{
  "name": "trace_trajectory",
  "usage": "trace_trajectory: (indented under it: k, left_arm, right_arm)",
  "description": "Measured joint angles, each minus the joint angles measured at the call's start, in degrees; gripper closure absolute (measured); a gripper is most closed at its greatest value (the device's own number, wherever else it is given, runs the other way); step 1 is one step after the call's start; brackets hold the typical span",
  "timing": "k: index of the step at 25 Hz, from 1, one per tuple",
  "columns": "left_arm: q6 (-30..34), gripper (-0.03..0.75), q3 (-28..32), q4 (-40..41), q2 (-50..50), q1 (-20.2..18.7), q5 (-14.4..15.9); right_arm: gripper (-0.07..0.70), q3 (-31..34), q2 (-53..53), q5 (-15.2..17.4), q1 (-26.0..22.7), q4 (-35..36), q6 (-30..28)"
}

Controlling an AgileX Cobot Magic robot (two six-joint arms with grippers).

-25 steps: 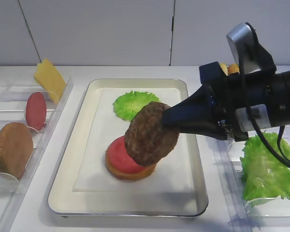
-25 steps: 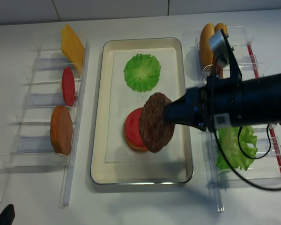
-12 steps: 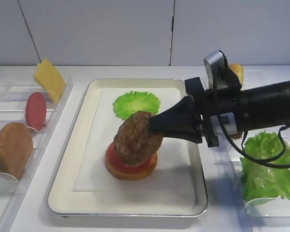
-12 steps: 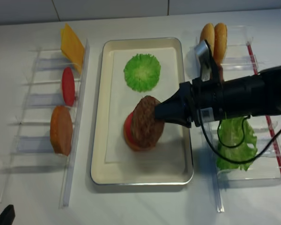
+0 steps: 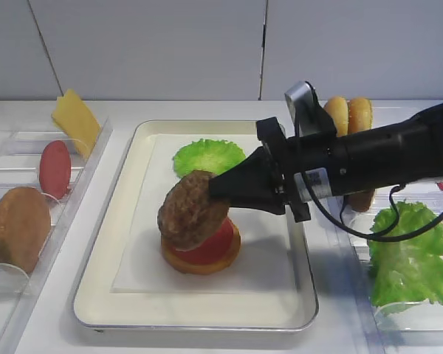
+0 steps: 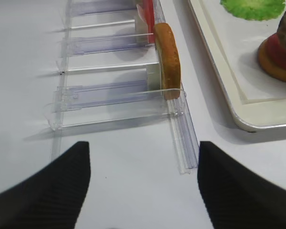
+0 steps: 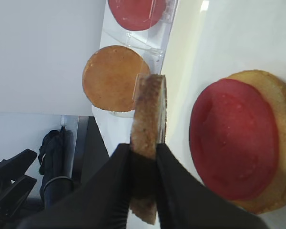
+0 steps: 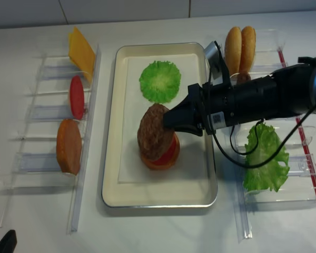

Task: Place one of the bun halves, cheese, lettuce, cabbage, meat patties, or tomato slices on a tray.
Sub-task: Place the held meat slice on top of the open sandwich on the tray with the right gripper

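Observation:
My right gripper [image 5: 215, 189] is shut on a dark-brown meat patty [image 5: 188, 214], gripping its edge [image 7: 144, 150]. The patty hangs tilted low over the left side of a tomato slice [image 5: 215, 247], which lies on a bun half [image 5: 199, 264] on the tray [image 5: 207, 304]. I cannot tell whether patty and tomato touch. A round green cabbage leaf [image 5: 207, 157] lies at the tray's far end. From above, the patty [image 8: 152, 132] covers most of the stack. My left gripper [image 6: 143, 181] is open over bare table beside the left rack.
The clear rack on the left holds cheese [image 5: 75, 122], a tomato slice [image 5: 55, 168] and a bun half [image 5: 18, 227]. The right rack holds two upright bun halves [image 5: 347, 114] and a big lettuce leaf [image 5: 410, 258]. The right arm crosses the tray's right rim.
The right gripper has carried the patty down and to the left, from above the stack's right side to low over its left side. The left gripper has not moved.

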Motion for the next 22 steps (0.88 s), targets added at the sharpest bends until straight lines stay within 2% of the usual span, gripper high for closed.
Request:
trace_trajectory:
  k: [22]
  left_arm:
    - [0.0, 0.249, 0.0, 0.0, 0.0, 0.0, 0.0]
  right_arm:
    - [0.494, -0.1, 2.9, -0.1, -0.4, 1.5, -0.7]
